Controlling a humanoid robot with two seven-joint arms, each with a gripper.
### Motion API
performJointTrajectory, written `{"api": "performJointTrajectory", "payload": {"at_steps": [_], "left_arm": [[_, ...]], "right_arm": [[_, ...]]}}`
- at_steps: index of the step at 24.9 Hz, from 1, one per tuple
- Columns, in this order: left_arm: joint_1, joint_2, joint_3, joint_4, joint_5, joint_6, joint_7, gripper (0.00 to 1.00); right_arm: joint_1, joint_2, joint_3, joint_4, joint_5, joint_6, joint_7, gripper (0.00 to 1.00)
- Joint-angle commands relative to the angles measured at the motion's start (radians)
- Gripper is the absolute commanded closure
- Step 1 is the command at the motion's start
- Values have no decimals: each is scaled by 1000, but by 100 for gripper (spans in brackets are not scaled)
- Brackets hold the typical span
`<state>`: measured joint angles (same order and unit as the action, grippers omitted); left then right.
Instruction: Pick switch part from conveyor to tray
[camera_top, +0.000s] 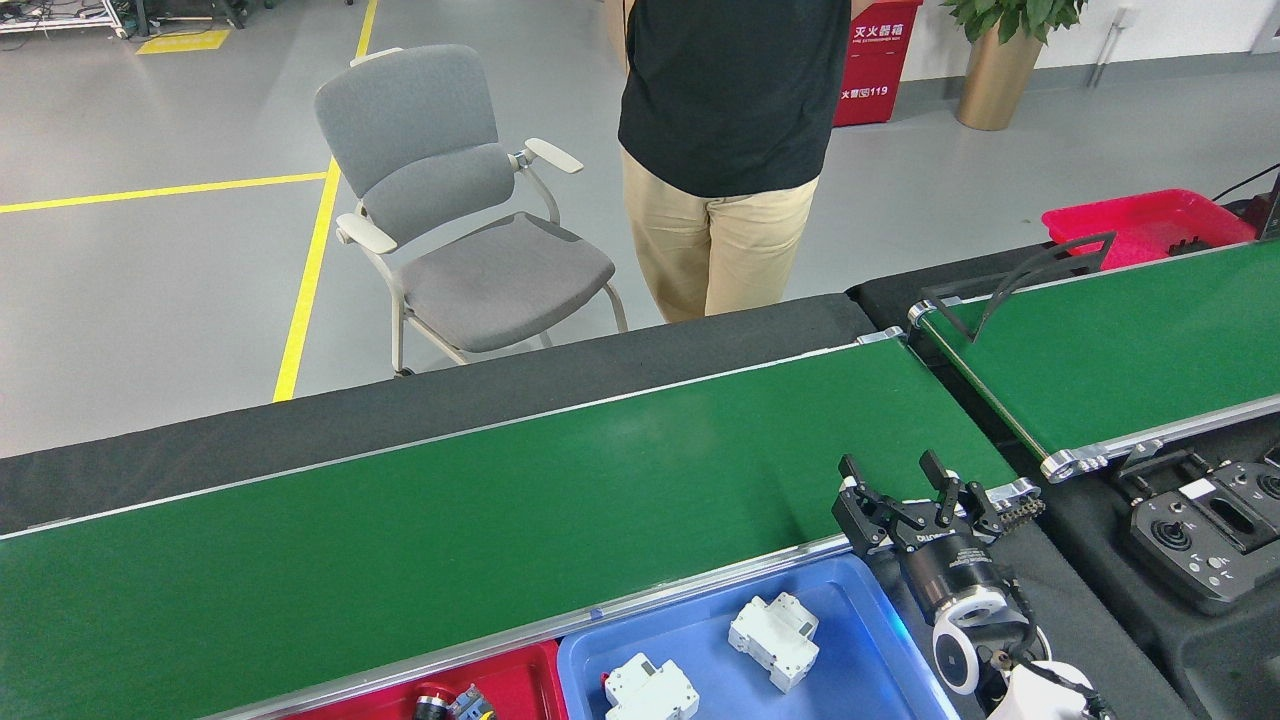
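Note:
The conveyor (500, 510) is a long dark-green belt with silver rails, running across the middle of the head view, and its surface is bare. Below its near rail lies a blue tray (700, 620). Two white switch parts rest in the tray, one (773, 640) near the middle and one (650, 692) at the bottom edge. My right gripper (888, 462) stands open at the tray's right end, over the conveyor's near rail, with nothing between its fingers. No part of my left gripper shows.
A red tray (515, 680) with small parts sits left of the blue one. A second green belt (1120, 340) runs off to the right, with a red bin (1140, 215) behind it. A black controller (1200, 530) lies at right. A person (730, 150) and a grey chair (460, 220) stand beyond the conveyor.

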<state>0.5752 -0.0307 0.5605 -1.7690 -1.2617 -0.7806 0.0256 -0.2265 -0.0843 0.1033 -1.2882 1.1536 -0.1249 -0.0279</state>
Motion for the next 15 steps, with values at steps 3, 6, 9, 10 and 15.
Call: {"api": "performJointTrajectory", "payload": {"at_steps": [3,6,9,10,15], "left_arm": [[-57,-23,122,-10,2,-5,24,0],[-86,-6,170,13,-2,173,27,0],[-86,54,174,42,-13,244,94,0],[-92,71,173,57,-27,248,116,0],[-176,84,150,105,-110,239,122,0]], "right_arm": [[-33,0,-4,-14,-3,1,-3,2],[-45,6,-2,-14,-3,-1,-1,2],[-47,17,-1,-14,-5,-4,-1,2],[-47,23,-1,-14,-5,-4,-1,2],[-48,41,-1,-17,-5,4,0,2]]}}
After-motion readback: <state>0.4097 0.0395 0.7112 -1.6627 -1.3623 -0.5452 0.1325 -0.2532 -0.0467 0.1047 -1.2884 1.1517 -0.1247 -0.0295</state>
